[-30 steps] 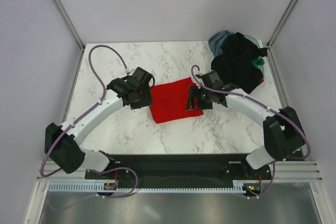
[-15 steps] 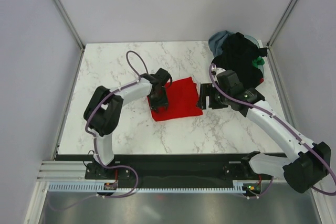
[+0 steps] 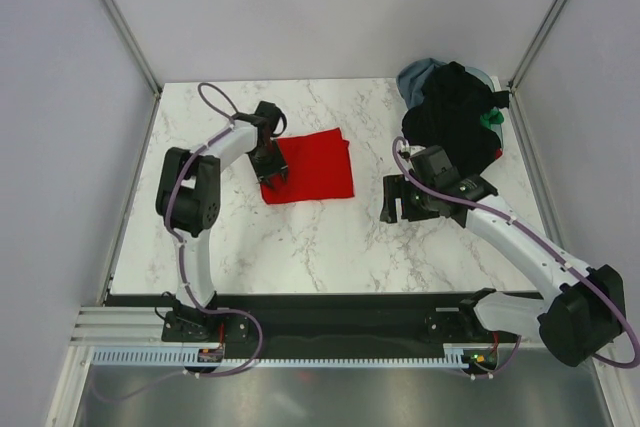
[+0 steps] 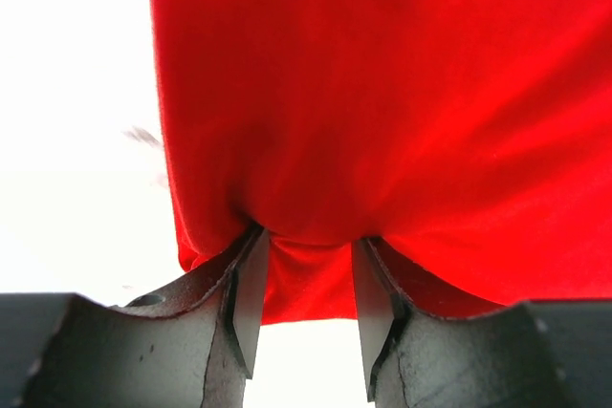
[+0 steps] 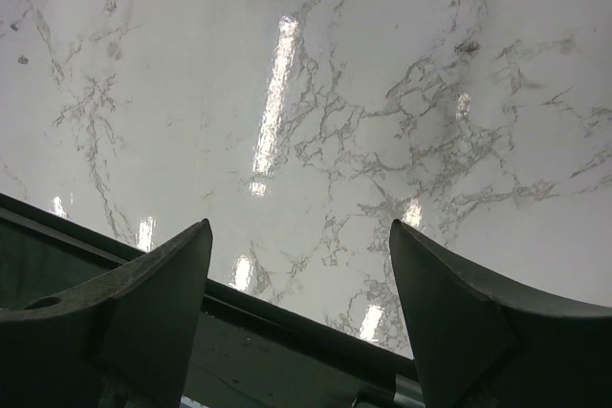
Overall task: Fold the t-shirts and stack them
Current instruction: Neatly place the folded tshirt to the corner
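Observation:
The folded red t-shirt (image 3: 312, 167) lies flat on the marble table, left of centre. My left gripper (image 3: 269, 169) is at its left edge, jaws part open, fingertips pressing down on the red cloth (image 4: 311, 269). In the left wrist view the red t-shirt (image 4: 382, 93) fills the frame beyond the fingers. My right gripper (image 3: 390, 201) hangs open and empty over bare marble to the right of the shirt. Its wide-spread fingers (image 5: 143, 303) show only the table. A heap of black, grey-blue and green t-shirts (image 3: 452, 115) sits at the back right corner.
The marble table (image 3: 330, 247) ends at a black rail (image 3: 330, 307) along the near edge, also visible in the right wrist view (image 5: 287, 341). Metal frame posts (image 3: 115, 17) stand at the back corners. White walls surround the table.
My left gripper has dragged the red t-shirt to the left and back across the table. My right gripper has let go, drawn back to the right and now hangs open.

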You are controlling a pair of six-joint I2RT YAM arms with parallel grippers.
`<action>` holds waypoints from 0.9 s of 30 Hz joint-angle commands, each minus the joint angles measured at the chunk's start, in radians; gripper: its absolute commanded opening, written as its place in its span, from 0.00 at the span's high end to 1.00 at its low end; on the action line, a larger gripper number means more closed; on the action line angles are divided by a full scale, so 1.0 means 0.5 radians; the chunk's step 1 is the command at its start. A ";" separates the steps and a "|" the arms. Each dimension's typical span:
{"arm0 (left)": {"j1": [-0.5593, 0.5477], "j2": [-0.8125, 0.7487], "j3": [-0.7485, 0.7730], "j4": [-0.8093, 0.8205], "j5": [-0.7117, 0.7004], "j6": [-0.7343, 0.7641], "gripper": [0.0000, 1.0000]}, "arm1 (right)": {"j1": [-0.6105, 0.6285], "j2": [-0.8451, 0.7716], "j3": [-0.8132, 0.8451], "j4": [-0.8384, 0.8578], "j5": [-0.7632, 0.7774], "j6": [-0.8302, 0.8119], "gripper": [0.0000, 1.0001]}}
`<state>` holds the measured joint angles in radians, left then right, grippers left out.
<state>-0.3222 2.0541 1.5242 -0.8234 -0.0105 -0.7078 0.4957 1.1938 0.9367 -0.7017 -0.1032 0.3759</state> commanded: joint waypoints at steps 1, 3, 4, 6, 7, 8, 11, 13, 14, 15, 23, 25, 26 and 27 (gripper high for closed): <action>0.196 0.224 0.120 -0.089 -0.267 0.216 0.53 | -0.013 0.002 -0.026 0.053 0.025 -0.043 0.17; 0.282 0.297 0.332 -0.221 -0.313 0.280 0.53 | -0.016 0.021 -0.039 0.075 0.013 -0.040 0.17; 0.313 0.364 0.408 -0.258 -0.371 0.305 0.53 | -0.019 0.033 -0.042 0.081 0.007 -0.037 0.17; 0.404 0.454 0.645 -0.365 -0.430 0.382 0.53 | -0.022 0.057 -0.051 0.106 -0.011 -0.025 0.17; 0.435 0.557 0.819 -0.408 -0.509 0.400 0.53 | -0.022 0.064 -0.054 0.112 -0.027 -0.025 0.17; 0.499 0.613 0.914 -0.503 -0.571 0.455 0.53 | -0.022 0.076 -0.066 0.130 -0.036 -0.022 0.17; 0.595 0.846 1.328 -0.629 -0.828 0.571 0.53 | -0.025 0.094 -0.088 0.146 -0.054 -0.034 0.17; 0.729 0.941 1.543 -0.715 -0.966 0.578 0.50 | -0.025 0.134 -0.100 0.158 -0.070 -0.037 0.17; 0.791 0.996 1.766 -0.728 -0.982 0.599 0.49 | -0.025 0.171 -0.103 0.161 -0.109 -0.037 0.17; 0.810 1.009 1.875 -0.734 -1.010 0.615 0.47 | -0.031 0.192 -0.103 0.176 -0.146 -0.037 0.17; 0.786 0.543 1.852 -0.572 -0.995 0.649 0.41 | -0.022 0.343 -0.085 0.265 -0.248 0.009 0.17; 0.755 0.403 1.757 -0.544 -0.952 0.655 0.41 | -0.019 0.361 -0.066 0.284 -0.275 0.040 0.17; 0.727 0.359 1.668 -0.541 -0.924 0.640 0.41 | -0.016 0.364 -0.057 0.290 -0.278 0.046 0.17; 0.715 0.322 1.618 -0.528 -0.878 0.621 0.41 | -0.016 0.361 -0.054 0.287 -0.278 0.064 0.17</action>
<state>0.0860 2.3398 2.3856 -1.1164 -0.4721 -0.4248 0.4862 1.3743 0.8886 -0.5980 -0.2134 0.3820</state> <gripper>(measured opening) 0.586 0.829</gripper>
